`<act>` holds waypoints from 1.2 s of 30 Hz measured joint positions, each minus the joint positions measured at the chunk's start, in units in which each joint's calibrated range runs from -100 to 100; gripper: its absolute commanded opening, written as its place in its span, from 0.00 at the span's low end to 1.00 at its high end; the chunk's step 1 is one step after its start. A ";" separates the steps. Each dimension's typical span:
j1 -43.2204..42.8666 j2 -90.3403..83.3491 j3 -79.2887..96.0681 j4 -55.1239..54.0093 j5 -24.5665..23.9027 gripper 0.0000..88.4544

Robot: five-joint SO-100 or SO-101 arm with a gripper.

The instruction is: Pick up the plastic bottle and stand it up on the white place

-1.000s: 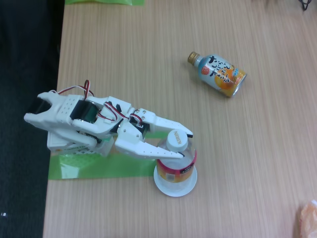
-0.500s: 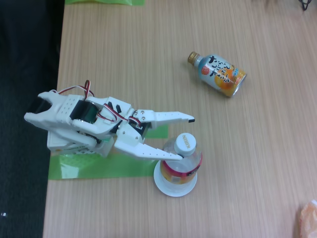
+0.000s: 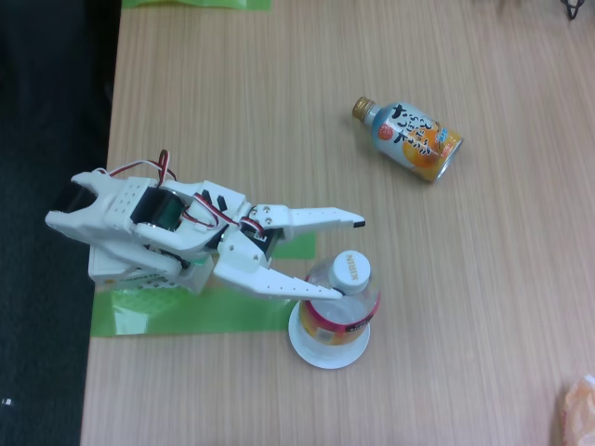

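Plastic bottle [image 3: 342, 302] stands upright on the white place [image 3: 327, 349], a small round dish near the lower middle of the wooden table [image 3: 483, 279] in the fixed view. Its white screw cap [image 3: 352, 269] faces the camera and carries a short line of gold-tan print, too small to read with any certainty. Below the clear shoulder runs a label band in pink-red and yellow, with tiny lettering along the yellow part that cannot be made out. The bottle leans slightly toward the right of the view, though its base sits inside the dish rim.

The gripper [image 3: 351, 256] is spread wide. 1 finger reaches out level above the cap, well clear of the bottle; the other lies along the bottle's left shoulder, its tip touching or just beside the clear plastic below the cap. Nothing is pinched between them.

Behind the fingers, the white arm [image 3: 158, 218] shows red and black wires, and its base rests on a strip of green tape [image 3: 186, 311] at the table's left edge.

Farther up and to the right, well apart from the dish, an orange-and-blue metal bottle-can [image 3: 411, 139] lies on its side with a gold cap pointing left; its label bears Japanese characters and an orange fruit picture. An orange-pink object [image 3: 578, 409] sits at the lower right corner.
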 measured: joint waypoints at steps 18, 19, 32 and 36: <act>3.14 -0.34 -11.48 -12.32 -3.05 0.39; 3.14 -0.42 -12.02 -14.53 -4.21 0.39; -4.93 -0.34 8.22 -60.07 -30.60 0.38; -4.78 0.08 16.36 -78.67 -34.49 0.38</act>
